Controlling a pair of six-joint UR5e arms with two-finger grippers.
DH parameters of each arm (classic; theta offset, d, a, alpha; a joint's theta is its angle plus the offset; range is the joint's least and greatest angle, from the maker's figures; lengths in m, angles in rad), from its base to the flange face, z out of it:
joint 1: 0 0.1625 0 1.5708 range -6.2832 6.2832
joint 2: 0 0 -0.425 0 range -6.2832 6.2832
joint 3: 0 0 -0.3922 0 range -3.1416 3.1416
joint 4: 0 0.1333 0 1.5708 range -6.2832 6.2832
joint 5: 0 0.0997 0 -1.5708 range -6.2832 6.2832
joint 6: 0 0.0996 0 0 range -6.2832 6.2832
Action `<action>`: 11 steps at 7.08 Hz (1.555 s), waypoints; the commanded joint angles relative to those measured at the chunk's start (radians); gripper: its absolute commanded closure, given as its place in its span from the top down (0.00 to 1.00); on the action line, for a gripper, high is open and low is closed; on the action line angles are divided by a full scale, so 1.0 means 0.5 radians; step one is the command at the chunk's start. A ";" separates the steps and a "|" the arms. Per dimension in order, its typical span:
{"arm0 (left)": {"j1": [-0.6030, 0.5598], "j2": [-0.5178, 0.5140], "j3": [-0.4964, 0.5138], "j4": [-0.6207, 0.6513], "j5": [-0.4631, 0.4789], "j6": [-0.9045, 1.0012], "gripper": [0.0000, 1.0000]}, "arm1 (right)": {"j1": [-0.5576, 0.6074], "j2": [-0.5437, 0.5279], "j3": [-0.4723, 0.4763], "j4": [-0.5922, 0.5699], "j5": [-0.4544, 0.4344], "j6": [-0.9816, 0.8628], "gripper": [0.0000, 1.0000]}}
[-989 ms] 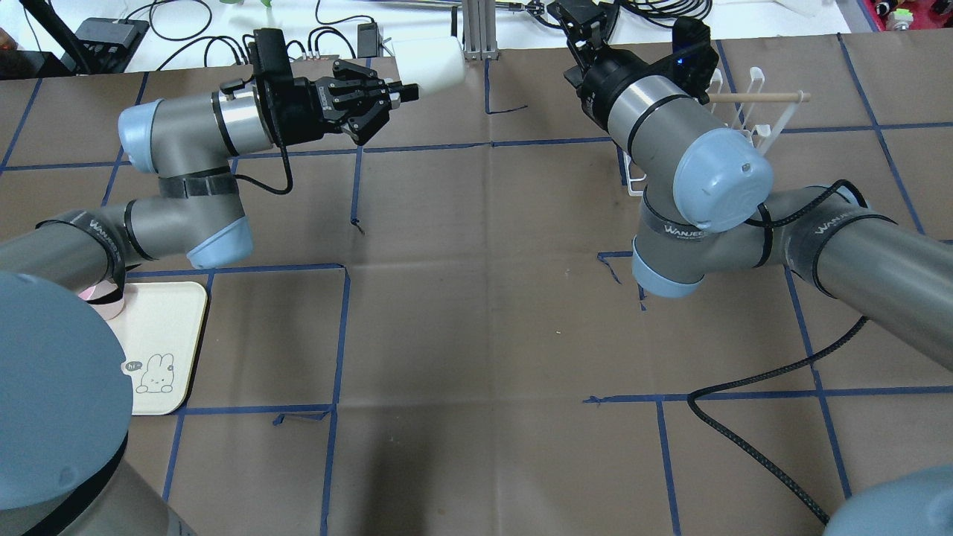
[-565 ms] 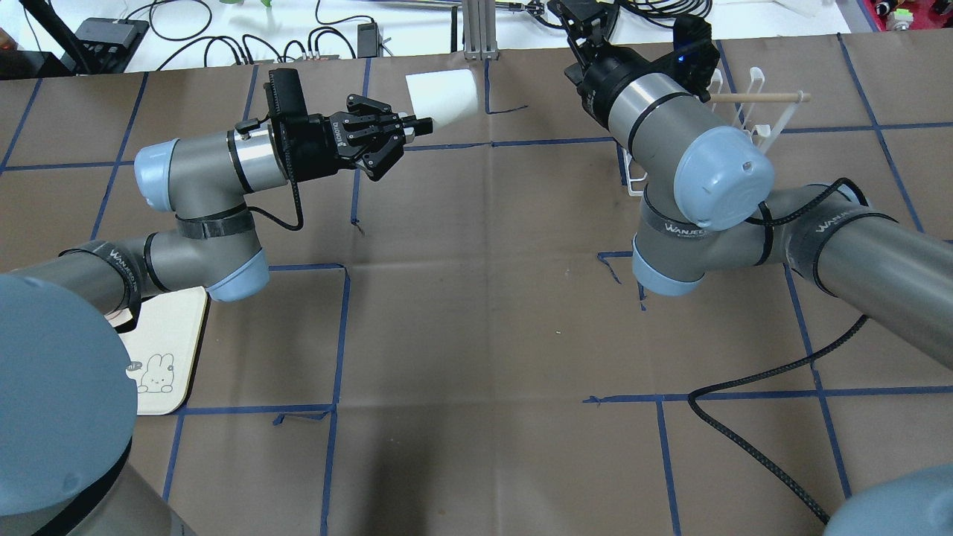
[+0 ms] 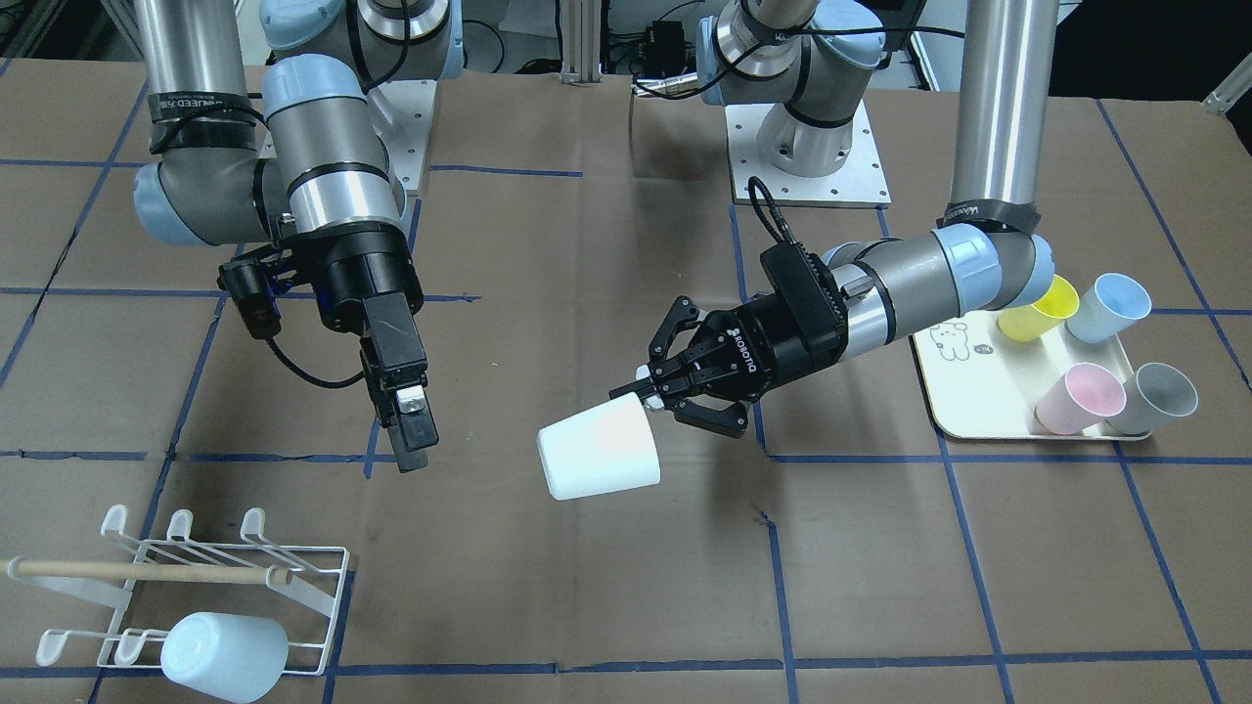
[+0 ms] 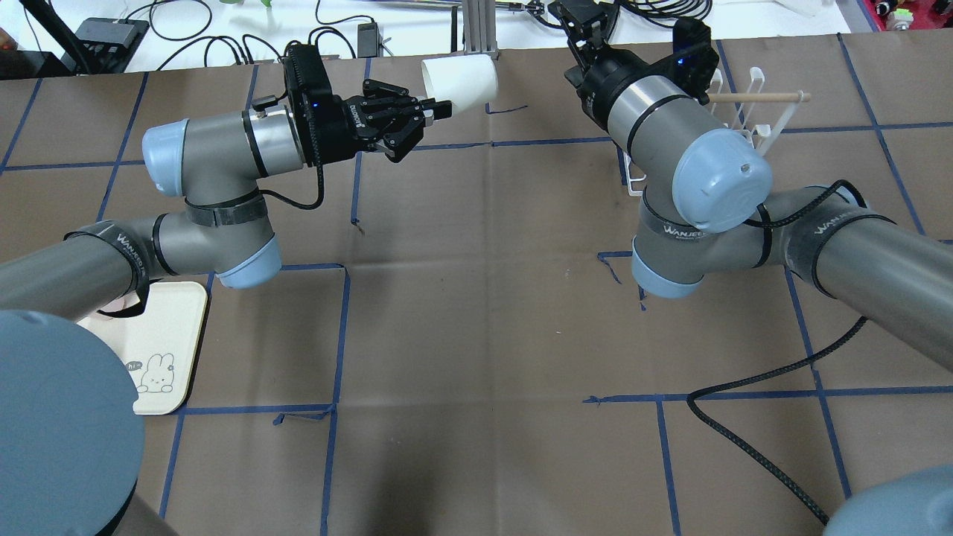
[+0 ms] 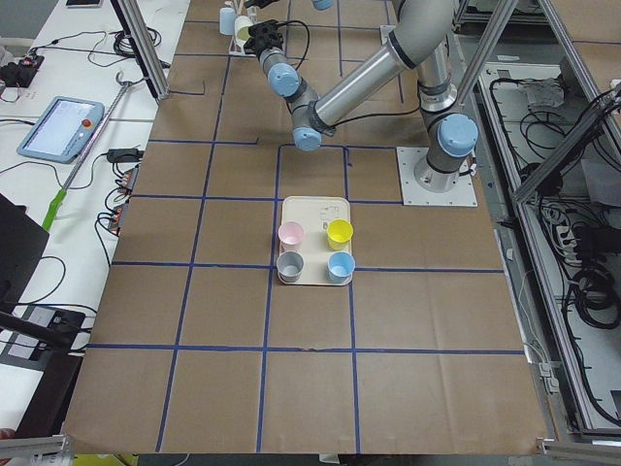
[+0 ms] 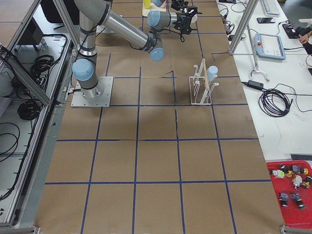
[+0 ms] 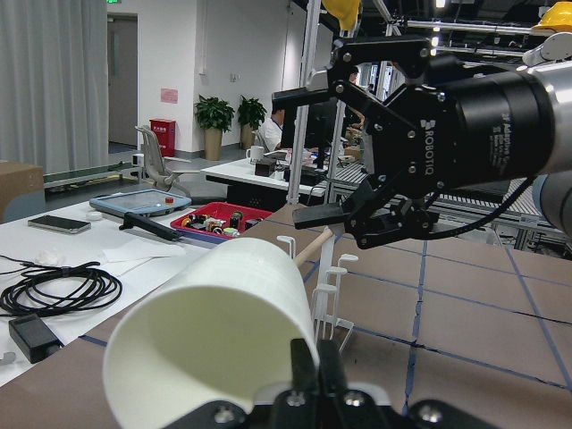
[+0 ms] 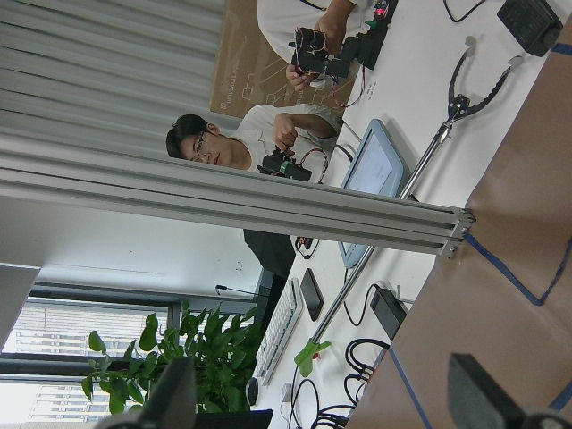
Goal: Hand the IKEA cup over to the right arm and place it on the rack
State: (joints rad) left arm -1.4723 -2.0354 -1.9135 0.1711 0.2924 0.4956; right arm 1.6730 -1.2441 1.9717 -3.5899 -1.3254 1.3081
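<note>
Front-facing view: the left gripper (image 3: 641, 389) pinches the white cup (image 3: 599, 460) by its rim, and the right gripper (image 3: 411, 440) hangs well apart beyond the cup's base, with the rack (image 3: 323, 587) farther off. Left wrist view: the right gripper's jaws gape, facing the cup. Right wrist view: its fingers (image 8: 174, 398) are spread.

The cup (image 3: 599, 460) hangs in the air between the rack (image 3: 147, 572) and the tray (image 3: 963, 386).

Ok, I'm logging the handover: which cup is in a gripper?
The white cup, pinched by the left gripper; the others are on the tray or the rack.
</note>
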 commanded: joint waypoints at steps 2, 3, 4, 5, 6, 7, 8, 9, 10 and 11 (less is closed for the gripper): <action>-0.010 -0.016 0.029 0.001 0.010 -0.022 0.08 | 0.019 -0.009 0.082 0.089 0.015 0.116 1.00; -0.007 -0.019 0.020 0.008 0.010 -0.022 0.09 | 0.059 -0.006 0.082 0.090 0.000 0.415 0.99; -0.007 -0.019 0.017 0.008 0.007 -0.025 0.09 | 0.093 -0.006 0.082 0.093 -0.003 0.661 0.99; -0.010 -0.016 0.014 0.008 0.007 -0.025 0.09 | 0.123 -0.003 0.076 0.093 -0.006 0.700 0.98; -0.010 -0.016 0.008 0.011 0.007 -0.025 0.09 | 0.145 0.000 0.076 0.096 -0.003 0.697 0.98; -0.010 -0.016 0.007 0.011 0.007 -0.022 0.09 | 0.163 0.003 0.070 0.096 -0.006 0.697 0.98; -0.010 -0.013 0.004 0.011 0.007 -0.025 0.09 | 0.176 0.021 0.045 0.102 -0.003 0.700 0.98; -0.010 -0.013 0.001 0.011 0.007 -0.025 0.09 | 0.194 0.034 0.015 0.102 -0.003 0.697 0.98; -0.013 -0.013 0.001 0.014 0.007 -0.025 0.09 | 0.216 0.067 -0.040 0.111 -0.003 0.697 0.98; -0.013 -0.013 0.001 0.011 0.007 -0.025 0.10 | 0.225 0.119 -0.089 0.111 -0.006 0.679 0.98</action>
State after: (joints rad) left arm -1.4783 -2.0418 -1.9125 0.1771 0.2961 0.4833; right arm 1.7775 -1.2102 1.9557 -3.5358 -1.3272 1.6546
